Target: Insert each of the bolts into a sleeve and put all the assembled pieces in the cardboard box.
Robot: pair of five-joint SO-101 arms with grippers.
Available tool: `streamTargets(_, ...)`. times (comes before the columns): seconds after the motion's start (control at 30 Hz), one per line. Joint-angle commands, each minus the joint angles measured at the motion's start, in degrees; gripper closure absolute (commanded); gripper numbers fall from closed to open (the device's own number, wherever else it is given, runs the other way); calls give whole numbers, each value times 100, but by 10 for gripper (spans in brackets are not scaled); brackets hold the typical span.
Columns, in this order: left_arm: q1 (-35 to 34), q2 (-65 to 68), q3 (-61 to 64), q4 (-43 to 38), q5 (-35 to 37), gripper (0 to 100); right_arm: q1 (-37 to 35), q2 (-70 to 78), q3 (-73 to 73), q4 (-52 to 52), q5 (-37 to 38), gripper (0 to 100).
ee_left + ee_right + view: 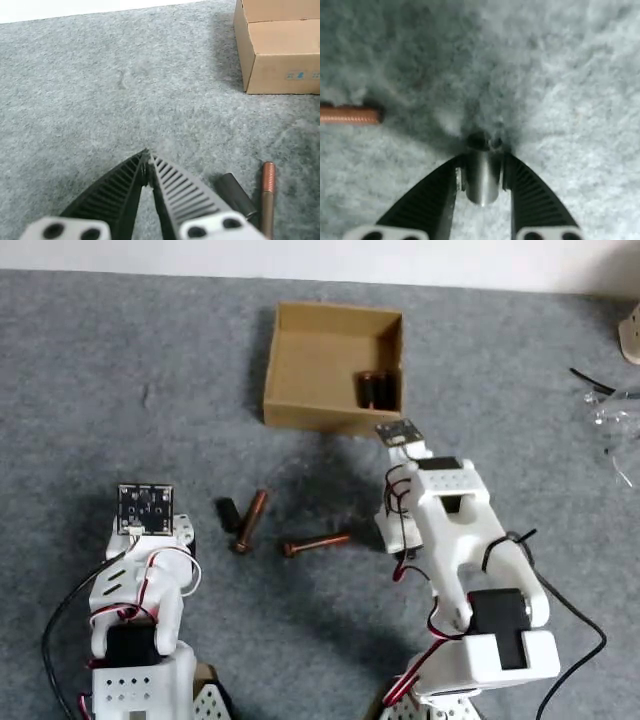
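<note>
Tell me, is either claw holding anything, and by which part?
The right gripper isn't holding anything: its fingers are open around a small metal sleeve, at its round sides, both ends left free. The left gripper is shut with nothing in it.

Bolt (349,114) cut off at right wrist view's edge; pieces (378,390) in cardboard box (300,360) indistinct.
</note>
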Motion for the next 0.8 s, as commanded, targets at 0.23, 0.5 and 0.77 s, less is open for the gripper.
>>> streamTargets(0.23, 13, -40, -92, -158, 26, 991, 92, 22, -215, -154, 26, 894)
streamTargets(0.5, 13, -40, -92, -158, 26, 991, 75, 66, -207, -523, 26, 896)
streamTargets(0.77, 13, -40, -92, -158, 26, 991, 75, 57, 242, -549, 26, 990)
